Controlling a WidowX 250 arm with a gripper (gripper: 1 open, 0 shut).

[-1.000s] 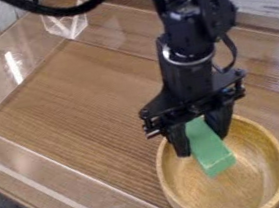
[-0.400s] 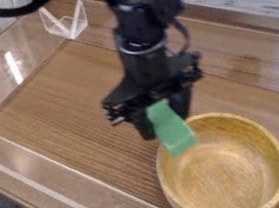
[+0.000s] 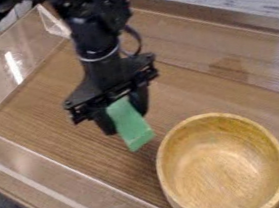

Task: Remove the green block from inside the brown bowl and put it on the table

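My gripper [image 3: 120, 112] points down over the table [image 3: 47, 102], just left of the brown bowl [image 3: 226, 167]. Its black fingers are shut on the upper end of the green block [image 3: 135, 127], which hangs tilted below them, close above the tabletop and outside the bowl's left rim. Whether the block's lower end touches the wood cannot be told. The bowl, a light-tan wooden dish with a thick rim, sits at the lower right and holds nothing visible.
Clear plastic walls [image 3: 6, 58] border the tabletop on the left and front. A small clear stand [image 3: 55, 24] sits at the back left. Open wood surface stretches left of and behind the arm.
The arm carried the green block up out of the bowl and leftward across its rim; the block now hangs over the table instead of over the bowl.
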